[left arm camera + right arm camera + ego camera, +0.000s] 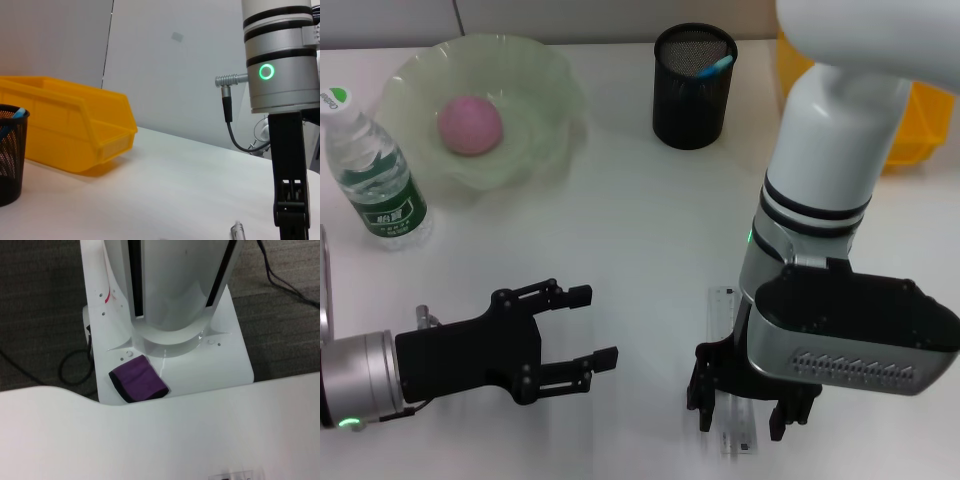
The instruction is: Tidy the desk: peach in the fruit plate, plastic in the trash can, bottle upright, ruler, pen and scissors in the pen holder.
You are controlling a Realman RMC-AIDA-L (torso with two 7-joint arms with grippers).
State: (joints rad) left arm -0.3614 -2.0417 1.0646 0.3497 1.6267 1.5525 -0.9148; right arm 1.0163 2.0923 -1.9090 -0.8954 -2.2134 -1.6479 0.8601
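1. I am finding the peach (pixel 470 124) already lying in the plate (pixel 535 75), at about ten o'clock on the table (pixel 640 200), so I judge that part done.
2. I am seeing the bottle (pixel 375 175) standing upright at nine o'clock, just beside the plate, so that part looks done too.
3. I am seeing one blue-tipped thing, probably the pen (pixel 715 67), already sticking out of the holder (pixel 692 88) at twelve o'clock; what else is inside I cannot tell.
4. I am working on the ruler (pixel 725 312) now: it is lying flat on the table at five o'clock, and my right claw (pixel 745 415) is reaching down over it, fingers straddling it and spread, not yet clamped as far as I can judge.
5. I am keeping my left claw (pixel 585 330) released and holding nothing, hovering low at seven o'clock, fingers pointing toward the ruler.
6. I am not seeing any scissors or plastic anywhere on the table, so I cannot tell whether they are already put away or simply hidden; the yellow bin (pixel 910 125) at two o'clock is mostly behind my right arm.
7. I am judging the task well along: the ruler is the one thing clearly left to carry to the holder.
8. I am counting: one peach, one plate, one bottle, one holder, one pen, one ruler, one bin, two claws.
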